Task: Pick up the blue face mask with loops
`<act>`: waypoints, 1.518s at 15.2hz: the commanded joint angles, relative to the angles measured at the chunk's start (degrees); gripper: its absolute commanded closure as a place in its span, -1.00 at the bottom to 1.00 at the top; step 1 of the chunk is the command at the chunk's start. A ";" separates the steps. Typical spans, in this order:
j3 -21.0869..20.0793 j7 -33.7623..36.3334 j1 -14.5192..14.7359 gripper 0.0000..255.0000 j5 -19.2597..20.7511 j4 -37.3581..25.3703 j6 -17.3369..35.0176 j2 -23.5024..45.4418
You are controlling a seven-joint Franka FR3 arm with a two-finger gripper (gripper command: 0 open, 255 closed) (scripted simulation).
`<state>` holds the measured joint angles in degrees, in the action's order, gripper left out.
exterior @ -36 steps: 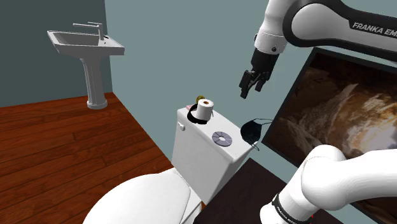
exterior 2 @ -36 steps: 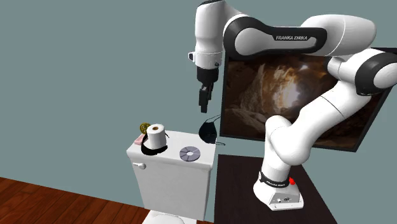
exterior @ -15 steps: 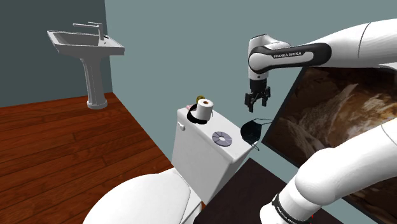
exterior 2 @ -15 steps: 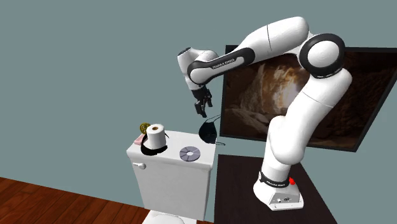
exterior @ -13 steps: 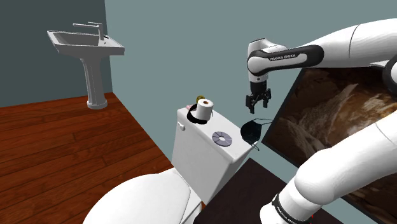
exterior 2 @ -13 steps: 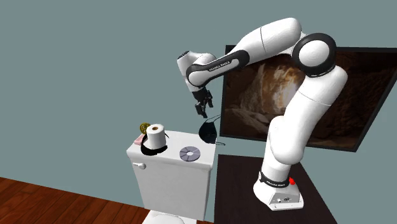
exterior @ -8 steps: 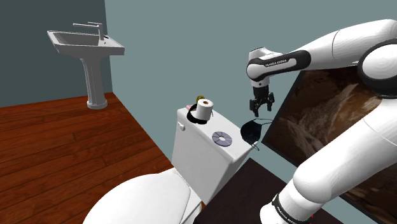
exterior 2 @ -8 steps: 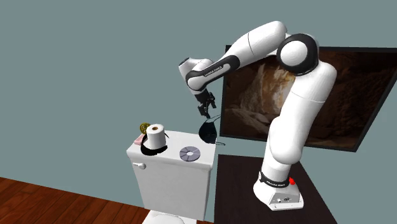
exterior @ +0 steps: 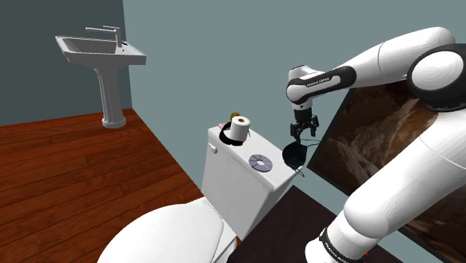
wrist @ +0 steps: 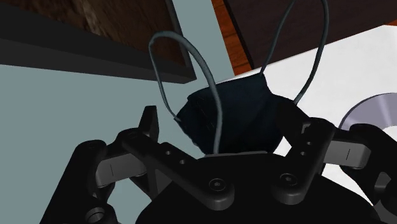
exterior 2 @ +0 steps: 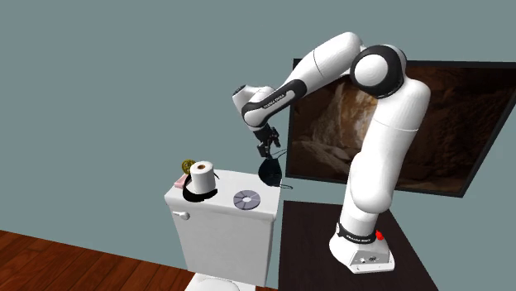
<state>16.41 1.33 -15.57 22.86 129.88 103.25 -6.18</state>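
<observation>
The face mask [exterior: 296, 155] is very dark blue with thin loops. It stands on the back corner of the white toilet tank lid [exterior: 237, 155], next to the wall. My black gripper [exterior: 301, 135] hangs just above it, pointing down, also in the second exterior view [exterior 2: 266, 154]. Seen from the wrist, the mask [wrist: 236, 116] sits between the two fingers [wrist: 149, 125], which stand apart on either side of it. Its grey loops [wrist: 191, 60] rise toward the hand. The gripper [wrist: 226, 130] is open and does not clasp the mask.
On the lid are a toilet roll [exterior: 240, 128], a flat grey disc [exterior: 260, 161] and small items behind the roll. A dark framed picture [exterior: 388, 127] leans right beside the mask. The toilet bowl [exterior: 172, 235] and a pedestal sink [exterior: 101, 51] stand over the wooden floor.
The gripper has come down and slightly toward the wall, from well above the mask to straddling its top. The fingers stayed open. The mask has not moved.
</observation>
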 commanded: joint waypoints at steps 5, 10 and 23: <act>0.04 0.17 -0.02 1.00 0.00 0.33 0.65 0.35; 0.04 0.17 -0.02 1.00 0.00 0.34 0.66 0.34; -0.69 -2.01 0.29 1.00 -0.14 -5.18 -8.28 -3.37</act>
<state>15.78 -0.44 -15.30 22.75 125.41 95.82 -9.39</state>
